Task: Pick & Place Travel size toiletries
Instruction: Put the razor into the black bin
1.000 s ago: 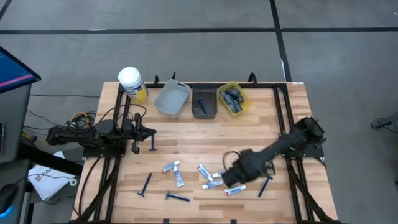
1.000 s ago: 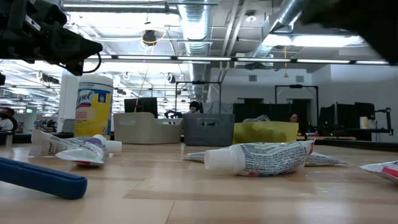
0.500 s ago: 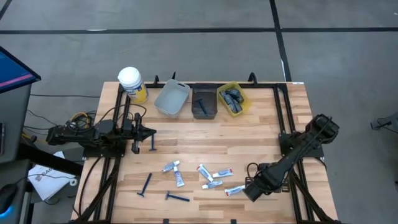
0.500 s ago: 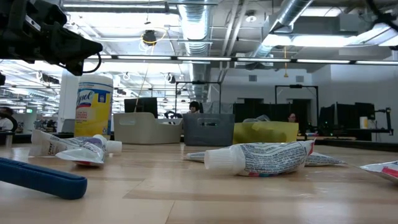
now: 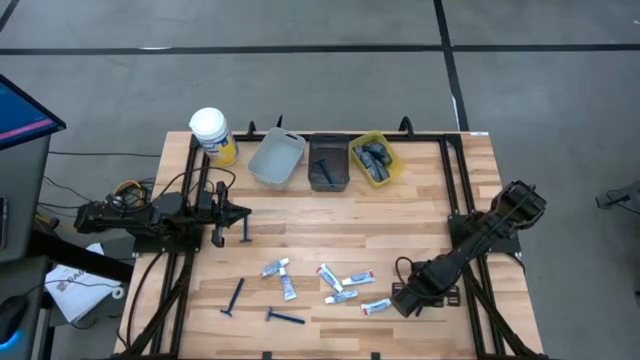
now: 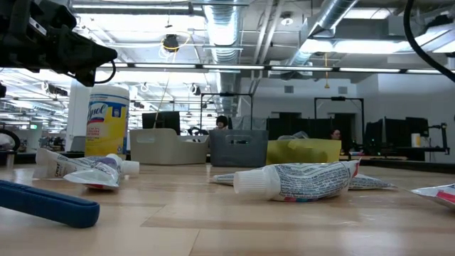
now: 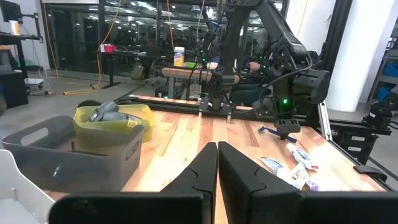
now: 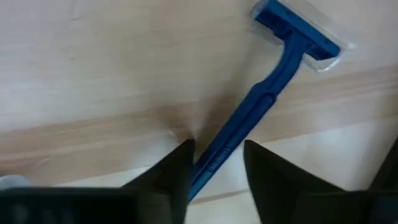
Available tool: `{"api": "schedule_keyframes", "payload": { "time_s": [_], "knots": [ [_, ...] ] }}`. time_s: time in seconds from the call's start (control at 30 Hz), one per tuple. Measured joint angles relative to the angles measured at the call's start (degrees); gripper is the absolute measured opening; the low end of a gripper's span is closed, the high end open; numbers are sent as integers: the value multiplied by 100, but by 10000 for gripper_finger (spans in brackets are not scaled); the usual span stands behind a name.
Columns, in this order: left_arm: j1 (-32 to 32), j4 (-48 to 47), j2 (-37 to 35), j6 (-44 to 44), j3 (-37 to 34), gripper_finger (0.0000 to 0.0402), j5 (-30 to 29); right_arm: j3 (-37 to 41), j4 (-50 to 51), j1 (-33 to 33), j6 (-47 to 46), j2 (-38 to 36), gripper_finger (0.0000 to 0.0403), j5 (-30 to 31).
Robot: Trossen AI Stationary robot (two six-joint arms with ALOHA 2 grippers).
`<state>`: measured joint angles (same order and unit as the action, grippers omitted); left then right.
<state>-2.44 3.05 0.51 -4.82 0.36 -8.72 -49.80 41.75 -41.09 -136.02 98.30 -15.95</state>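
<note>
Right gripper [image 8: 214, 163] sits low at the desk's [image 5: 420, 205] near edge, about 5 o'clock from desk centre. Its jaws straddle the handle of a blue disposable razor [image 8: 273, 93] lying flat on the wood; they're part-way in, and whether they've clamped it can't be told. To do this well, judged: close squarely across the slim handle, keep the tips just off the planks, then lift straight up so the razor doesn't pivot. The handle is thin, smooth moulded plastic with a ribbed grip, and the head is wide and flat under a clear cap, so it will likely twist if pinched off-centre.

At 9 o'clock from it lie small white toothpaste tubes [image 5: 345, 283], soft and crinkled, with screw caps. Two more razors [image 5: 285, 318] lie toward 7 o'clock.

Left gripper [image 5: 243, 213] waits at the desk's 9 o'clock side, jaws closed, empty.

Far edge, 12 o'clock: light grey bin [image 5: 276, 159], dark bin [image 5: 327, 165], yellow bin [image 5: 375, 160] holding dark oval mini bottles. All three are rigid plastic.
</note>
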Motion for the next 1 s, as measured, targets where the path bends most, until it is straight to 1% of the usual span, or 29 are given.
{"api": "schedule_keyframes", "payload": {
  "time_s": [0.17,0.23,0.27,0.33,0.43,0.5,0.53,0.6,0.7,0.83,1.0],
  "knots": [
    [0,0,0,0,0,10,-1,0,-51,129,177,7,41,96],
    [0,0,0,0,-1,10,0,2,-41,166,278,9,19,159],
    [0,0,0,0,-2,10,0,2,-37,187,342,9,15,157],
    [0,0,0,0,-2,10,-1,4,-29,238,473,12,18,157],
    [0,0,0,0,0,10,1,11,-3,346,708,-27,36,164],
    [0,0,0,0,0,10,0,16,72,435,859,-108,36,252],
    [0,0,0,0,0,10,0,22,149,494,928,-168,31,331],
    [0,0,0,0,-1,10,0,46,459,616,1104,-349,15,707],
    [0,0,0,0,-1,10,0,45,832,904,1401,-716,14,1006],
    [0,0,0,0,0,10,-1,39,1355,1523,2132,-1256,20,1211],
    [0,0,0,0,0,10,0,-10,1393,2622,3488,-1797,12,1739]
  ]
}}
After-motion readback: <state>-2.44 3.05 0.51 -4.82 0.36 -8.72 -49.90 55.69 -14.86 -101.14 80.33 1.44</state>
